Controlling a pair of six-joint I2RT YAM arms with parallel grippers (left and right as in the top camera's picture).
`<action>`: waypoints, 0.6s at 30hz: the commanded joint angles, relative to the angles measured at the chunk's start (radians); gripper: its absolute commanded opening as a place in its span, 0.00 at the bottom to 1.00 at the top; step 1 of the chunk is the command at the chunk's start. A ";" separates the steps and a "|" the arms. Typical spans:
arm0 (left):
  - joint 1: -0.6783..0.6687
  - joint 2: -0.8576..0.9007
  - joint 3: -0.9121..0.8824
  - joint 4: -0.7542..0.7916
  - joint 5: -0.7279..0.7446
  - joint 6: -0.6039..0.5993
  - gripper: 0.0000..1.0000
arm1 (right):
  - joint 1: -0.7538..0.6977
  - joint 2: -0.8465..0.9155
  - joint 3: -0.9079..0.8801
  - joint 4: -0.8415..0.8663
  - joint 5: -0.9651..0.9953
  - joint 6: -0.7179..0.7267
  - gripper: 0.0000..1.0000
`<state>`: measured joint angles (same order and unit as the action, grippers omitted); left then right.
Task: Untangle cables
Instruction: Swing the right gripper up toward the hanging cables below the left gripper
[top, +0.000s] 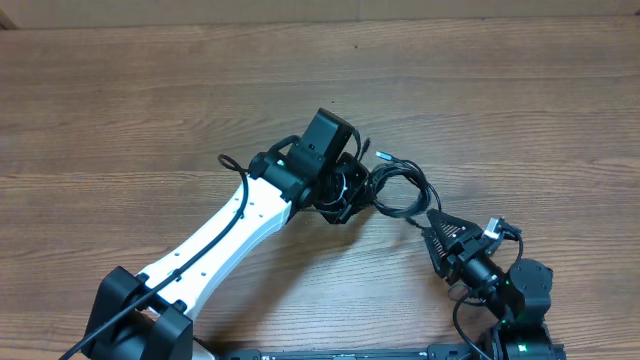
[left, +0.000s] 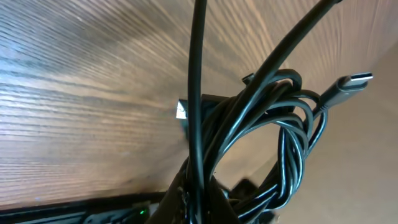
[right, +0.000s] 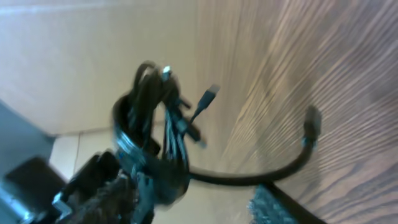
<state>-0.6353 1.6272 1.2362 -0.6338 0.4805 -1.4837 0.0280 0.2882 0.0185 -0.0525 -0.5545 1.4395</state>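
left fingers (top: 346, 200) are clamped on the cables (top: 398, 186). The coil is bunched at their tips and looks lifted well off the counter (top: 150, 90), loops spilling to the right. right fingers (top: 438, 228) sit just beside the coil's lower right edge, tips aimed at it. They stand about half open; can't tell whether anything is between them. One loose strand (right: 292, 165) trails from the coil in midair, its end free. A plug (left: 354, 81) sticks out of the bundle.

Suggest: take a single strand near a free end, never the bundle. Draw it slowly away from the clamp. If loops cinch, back off and try the other end.
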 joint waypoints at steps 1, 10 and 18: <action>-0.009 -0.023 0.026 0.007 0.069 0.099 0.04 | 0.006 0.016 -0.010 0.014 0.056 -0.088 0.55; -0.022 -0.022 0.026 0.006 0.056 0.248 0.04 | 0.006 0.016 -0.010 0.077 0.044 -0.135 0.55; -0.022 -0.019 0.026 0.006 0.033 0.266 0.04 | 0.006 0.016 -0.010 0.151 -0.005 -0.220 0.49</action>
<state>-0.6533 1.6272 1.2362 -0.6315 0.5007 -1.2591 0.0280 0.3038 0.0185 0.0891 -0.5419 1.2705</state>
